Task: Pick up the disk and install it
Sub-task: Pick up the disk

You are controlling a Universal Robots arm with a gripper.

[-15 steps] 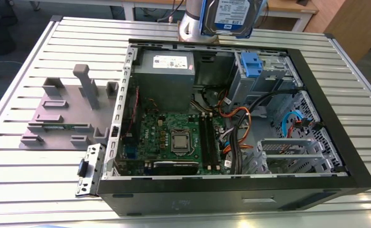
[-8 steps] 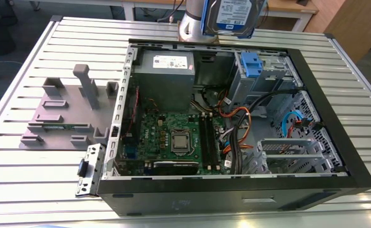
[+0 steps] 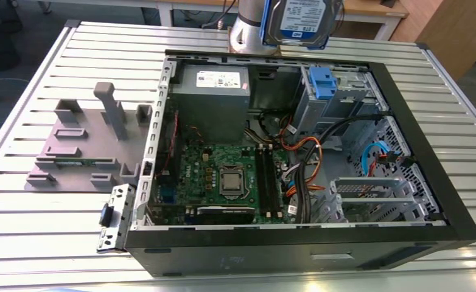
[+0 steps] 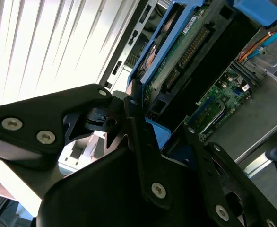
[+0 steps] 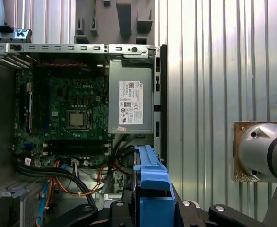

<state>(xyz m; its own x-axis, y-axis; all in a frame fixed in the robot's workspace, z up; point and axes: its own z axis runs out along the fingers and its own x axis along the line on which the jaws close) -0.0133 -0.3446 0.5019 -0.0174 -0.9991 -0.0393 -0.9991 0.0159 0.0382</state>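
Grip: your end effector [image 4: 161, 124] is clamped on the disk [image 3: 303, 21], gripping it at the blue bracket.
Disk position: held in the air above the far rim of the case [image 3: 287, 246], roughly upright, with the label facing the exterior camera.
Key relation: the bay [image 3: 308, 104] with its blue latch [image 3: 322, 82] lies below the disk and slightly nearer, toward the exterior view's right.
Long axis: in the second wrist view the disk runs lengthways away from the end effector, connector edge exposed.
Surface: slatted metal [image 3: 27, 234]; the grey fixture [image 3: 84, 140] sits on the exterior view's left, apart from the case.
Room: judged tight, with the power supply [image 3: 213, 97] just beside the bay and the cables [image 3: 303, 158] near it.
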